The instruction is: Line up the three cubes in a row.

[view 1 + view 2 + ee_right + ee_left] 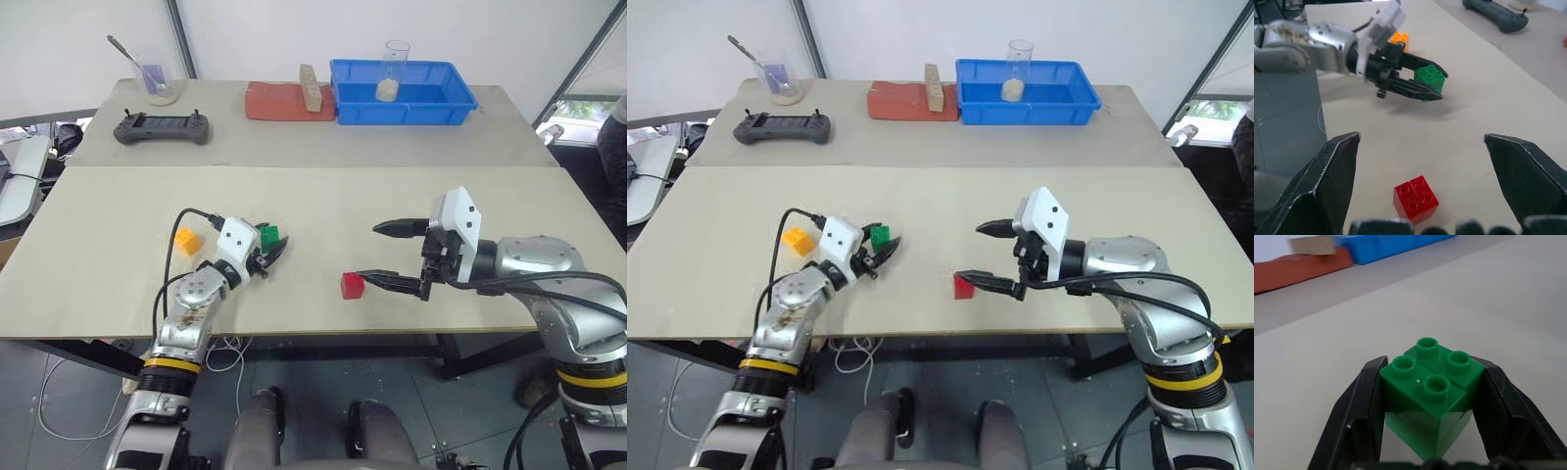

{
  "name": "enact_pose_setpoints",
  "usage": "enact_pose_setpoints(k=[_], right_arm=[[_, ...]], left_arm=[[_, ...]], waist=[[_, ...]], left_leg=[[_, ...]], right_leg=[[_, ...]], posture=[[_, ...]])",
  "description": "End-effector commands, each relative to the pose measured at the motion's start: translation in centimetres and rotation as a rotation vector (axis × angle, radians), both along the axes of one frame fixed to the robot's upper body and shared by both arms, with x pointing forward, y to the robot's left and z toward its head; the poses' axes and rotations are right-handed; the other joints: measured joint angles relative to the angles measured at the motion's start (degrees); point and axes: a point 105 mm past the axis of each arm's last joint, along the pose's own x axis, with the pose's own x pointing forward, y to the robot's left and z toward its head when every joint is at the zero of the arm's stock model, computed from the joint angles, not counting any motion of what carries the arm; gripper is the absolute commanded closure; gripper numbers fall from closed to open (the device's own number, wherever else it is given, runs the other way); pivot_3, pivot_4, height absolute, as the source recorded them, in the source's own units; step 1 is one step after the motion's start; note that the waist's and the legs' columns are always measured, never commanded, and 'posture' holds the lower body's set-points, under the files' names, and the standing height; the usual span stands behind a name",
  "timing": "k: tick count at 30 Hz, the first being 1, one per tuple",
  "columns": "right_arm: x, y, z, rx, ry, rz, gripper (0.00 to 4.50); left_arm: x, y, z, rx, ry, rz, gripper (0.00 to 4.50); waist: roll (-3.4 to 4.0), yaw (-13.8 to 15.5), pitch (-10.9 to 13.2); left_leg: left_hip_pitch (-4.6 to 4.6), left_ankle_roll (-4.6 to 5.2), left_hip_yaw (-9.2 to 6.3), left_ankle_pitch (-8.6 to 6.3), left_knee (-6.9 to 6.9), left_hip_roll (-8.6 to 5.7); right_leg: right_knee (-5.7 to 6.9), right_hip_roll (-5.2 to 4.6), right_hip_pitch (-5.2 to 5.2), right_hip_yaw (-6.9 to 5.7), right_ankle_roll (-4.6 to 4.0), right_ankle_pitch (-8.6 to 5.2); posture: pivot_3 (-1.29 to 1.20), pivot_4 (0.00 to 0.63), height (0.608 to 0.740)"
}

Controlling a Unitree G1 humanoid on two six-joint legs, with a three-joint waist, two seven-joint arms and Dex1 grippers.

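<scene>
My left gripper is shut on the green cube, studs up, and holds it just above the table at the front left; its shadow lies underneath. The orange-yellow cube rests on the table close behind that hand, to its left. The red cube stands near the table's front edge, in the middle. My right gripper hovers wide open beside the red cube, on its right, with nothing between its fingers. In the right wrist view the red cube lies between and below the two open fingers.
On the far table stand a blue bin holding a glass beaker, a flat red slab with a tan wooden block, a black controller and a glass with a spoon.
</scene>
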Motion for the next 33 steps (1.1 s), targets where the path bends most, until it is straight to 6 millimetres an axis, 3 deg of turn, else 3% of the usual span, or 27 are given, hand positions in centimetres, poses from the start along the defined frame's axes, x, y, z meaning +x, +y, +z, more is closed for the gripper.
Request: enact_pose_setpoints(k=[1,6,10,14,18,23,33], right_arm=[[-0.1,-0.4,1.4,0.017,-0.061,0.005,0.00],[-0.3,-0.2,1.4,0.022,-0.052,0.010,0.00],[-0.6,-0.3,1.2,0.012,-0.044,0.024,0.00],[-0.6,-0.6,1.2,0.007,-0.046,0.014,0.00],[-0.8,-1.0,1.2,0.007,-0.050,-0.012,0.00],[-1.2,-1.3,0.9,0.006,-0.045,-0.036,0.00],[-1.3,-1.8,0.8,0.007,-0.044,-0.066,0.00]], left_arm=[[-1.5,-1.2,0.9,-0.020,-0.003,-0.134,2.52],[-3.9,-2.9,0.3,-0.008,0.058,-0.382,2.52],[-3.9,-3.8,-0.2,0.033,0.068,-0.469,2.52],[-3.0,-4.5,-1.1,0.047,0.061,-0.427,2.52],[-3.6,-5.3,-2.1,0.031,0.068,-0.385,2.52],[-3.2,-5.5,-1.7,-0.007,0.041,-0.217,2.52],[-5.4,-5.9,-2.1,-0.007,0.060,-0.159,2.52]], waist=[[0.00,0.03,0.00],[0.00,0.05,0.00],[0.00,0.12,0.00],[0.00,0.07,0.00],[0.00,0.02,0.00],[0.00,0.09,0.00],[0.00,-0.01,0.00]], left_leg=[[0.00,0.00,0.00,0.00,0.00,-0.01],[0.00,0.00,0.01,0.00,0.00,-0.01],[0.00,0.00,0.01,0.00,0.00,-0.01],[0.00,0.01,0.01,0.00,0.03,-0.01],[0.00,0.02,0.00,0.01,0.03,-0.01],[0.00,0.02,-0.02,0.01,0.03,-0.01],[0.02,0.02,-0.02,0.01,0.05,-0.02]], right_leg=[[-0.01,-0.01,0.01,0.00,0.00,0.00],[-0.02,-0.01,0.00,0.01,0.00,-0.01],[-0.02,-0.01,0.00,0.00,-0.01,-0.01],[-0.03,-0.01,0.03,0.01,0.00,-0.01],[-0.02,0.00,0.05,0.02,0.09,0.02],[0.00,0.01,0.05,0.02,0.14,0.05],[-0.01,0.00,0.04,0.05,0.06,-0.03]], posture=[[0.00,0.150,0.740],[0.00,0.150,0.740],[0.00,0.150,0.740],[0.00,0.150,0.740],[0.00,0.150,0.740],[0.00,0.150,0.740],[0.00,0.150,0.740]])
